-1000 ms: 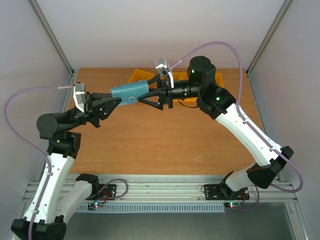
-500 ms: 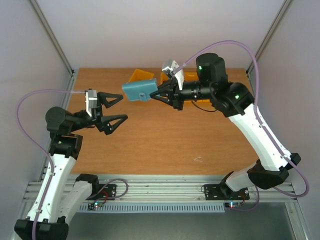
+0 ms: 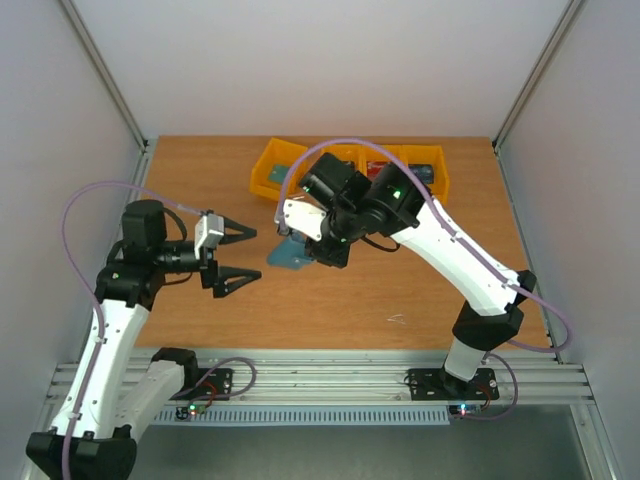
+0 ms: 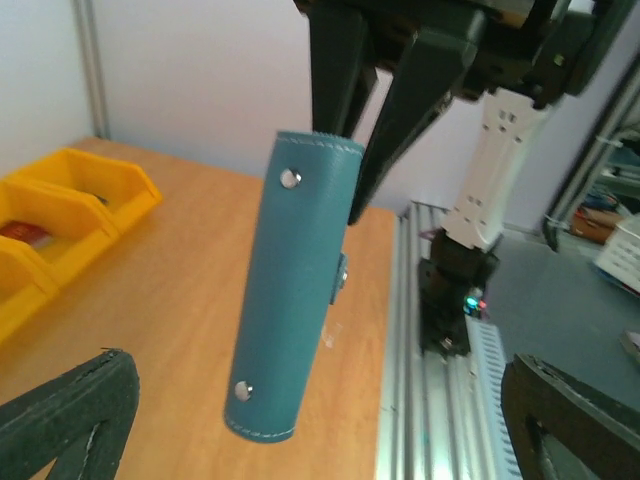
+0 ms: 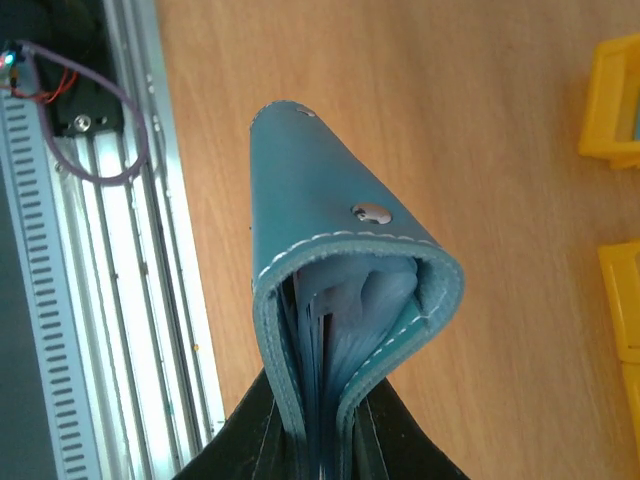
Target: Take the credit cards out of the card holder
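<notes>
The right claw (image 3: 312, 250) is clamped on one edge of the folded card holder (image 3: 290, 253), which hangs from it above the middle of the bench (image 3: 350, 300), nearer than the yellow bins (image 3: 268, 172). In the right wrist view the fold gapes at the free end, showing pale inner pockets. The left claw (image 3: 245, 256) stands spread wide just left of the holder, pointing at it without touching.

Top view: fixed, above and behind, looking down on the whole table (image 3: 400, 290). Left wrist view: near-level, faces the holder (image 4: 300, 290) at close range. Right wrist view: closer still, looking along the holder's edge, table beneath. All three share holder and table.
</notes>
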`<move>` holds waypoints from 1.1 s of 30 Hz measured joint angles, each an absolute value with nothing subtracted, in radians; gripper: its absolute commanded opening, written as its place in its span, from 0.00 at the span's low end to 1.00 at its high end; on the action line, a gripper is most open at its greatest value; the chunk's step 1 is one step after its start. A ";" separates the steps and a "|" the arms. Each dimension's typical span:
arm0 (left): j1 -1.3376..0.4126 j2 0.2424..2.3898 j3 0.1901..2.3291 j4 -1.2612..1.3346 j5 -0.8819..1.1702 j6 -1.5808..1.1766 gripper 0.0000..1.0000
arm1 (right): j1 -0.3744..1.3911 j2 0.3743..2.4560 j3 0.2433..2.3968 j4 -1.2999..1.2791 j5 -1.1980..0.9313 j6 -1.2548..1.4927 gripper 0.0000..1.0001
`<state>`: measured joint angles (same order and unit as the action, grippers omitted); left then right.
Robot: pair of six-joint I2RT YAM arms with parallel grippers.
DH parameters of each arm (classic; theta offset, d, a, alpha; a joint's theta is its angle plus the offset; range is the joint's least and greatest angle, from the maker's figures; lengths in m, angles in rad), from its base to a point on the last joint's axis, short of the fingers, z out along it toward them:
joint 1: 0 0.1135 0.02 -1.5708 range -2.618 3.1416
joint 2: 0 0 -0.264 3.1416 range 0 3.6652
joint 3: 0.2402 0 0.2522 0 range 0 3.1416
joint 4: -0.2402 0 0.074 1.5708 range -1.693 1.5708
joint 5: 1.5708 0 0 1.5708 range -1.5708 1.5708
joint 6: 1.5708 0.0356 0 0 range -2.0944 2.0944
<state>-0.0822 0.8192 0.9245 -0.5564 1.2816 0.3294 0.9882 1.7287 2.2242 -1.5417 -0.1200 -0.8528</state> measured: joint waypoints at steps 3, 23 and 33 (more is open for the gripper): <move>-0.124 0.830 0.936 -0.739 1.274 0.498 0.94 | 1.034 1.755 2.262 -1.571 -0.105 -0.877 0.01; -0.183 0.855 0.949 -0.920 1.264 0.665 0.15 | 1.129 1.848 2.383 -1.620 -0.113 -0.926 0.01; -0.192 0.841 0.934 -0.839 1.235 0.582 0.00 | 1.132 1.839 2.374 -1.603 -0.079 -0.925 0.44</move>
